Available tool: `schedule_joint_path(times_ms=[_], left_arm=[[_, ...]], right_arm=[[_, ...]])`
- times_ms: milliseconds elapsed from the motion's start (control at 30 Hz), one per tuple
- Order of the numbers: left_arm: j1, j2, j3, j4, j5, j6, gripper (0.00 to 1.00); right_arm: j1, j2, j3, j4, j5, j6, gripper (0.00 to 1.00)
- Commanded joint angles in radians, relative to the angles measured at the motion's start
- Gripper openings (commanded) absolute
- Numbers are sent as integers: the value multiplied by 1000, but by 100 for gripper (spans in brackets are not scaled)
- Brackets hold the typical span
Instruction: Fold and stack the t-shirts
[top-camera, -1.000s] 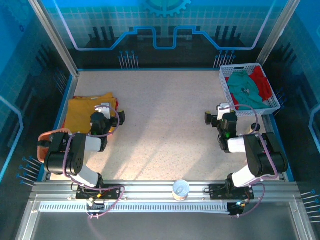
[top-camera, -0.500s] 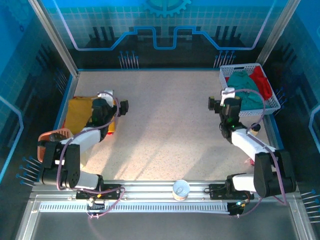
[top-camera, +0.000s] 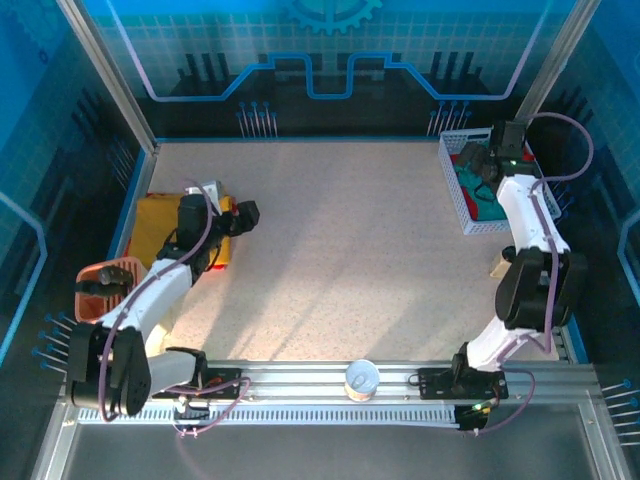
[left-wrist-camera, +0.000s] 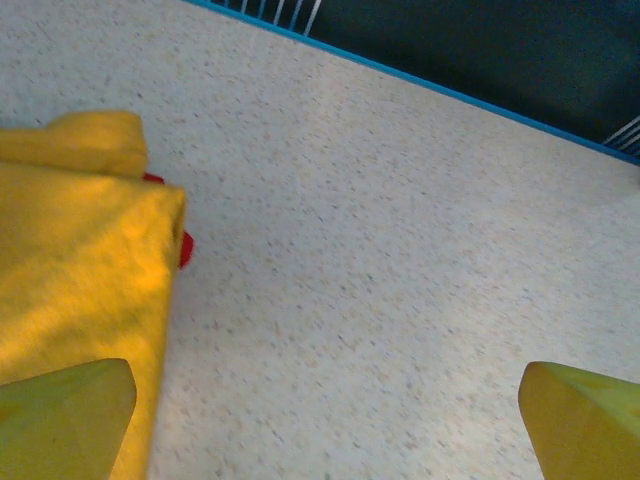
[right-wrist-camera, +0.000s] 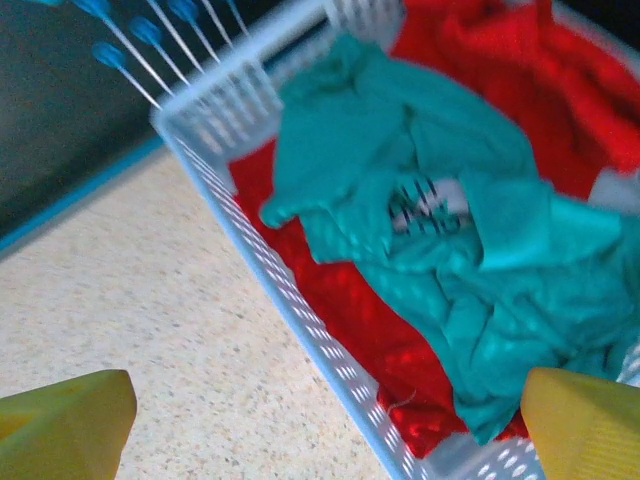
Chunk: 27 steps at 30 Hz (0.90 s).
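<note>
- Left hand (top-camera: 240, 215) spread at yellow shirt's (top-camera: 160, 228) edge, 9 o'clock.
- Right hand (top-camera: 478, 162) spread over basket (right-wrist-camera: 215, 170), 2 o'clock; teal shirt (right-wrist-camera: 440, 230) atop red shirt (right-wrist-camera: 560, 90).

The left arm (top-camera: 150, 295) and right arm (top-camera: 532, 218) are white tubes with black joints, trailed by thin purple cables (top-camera: 578, 128). The left gripper (left-wrist-camera: 325, 400) and right gripper (right-wrist-camera: 325, 410) end in blunt yellow-green fingers (left-wrist-camera: 62, 418).
</note>
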Motion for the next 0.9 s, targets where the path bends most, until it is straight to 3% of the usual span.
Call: schedule_joint_path(times_ms=[0,300,600,867], left_arm=[[-29,-94,-47,-72,47,-62,99],[-58,-247,-131,-166,88,-74,94],[-67,-265,-159,-178,116,-91,89],[-68,-267,-183,-137,126,-100,84]], right_arm=[[-38,75,30,-104,-66,147,97],[-56,370,275,-139,10,210,95],[-79,599,517,-254,1,223,90],[-101,704,641,-347,-58,196,65]])
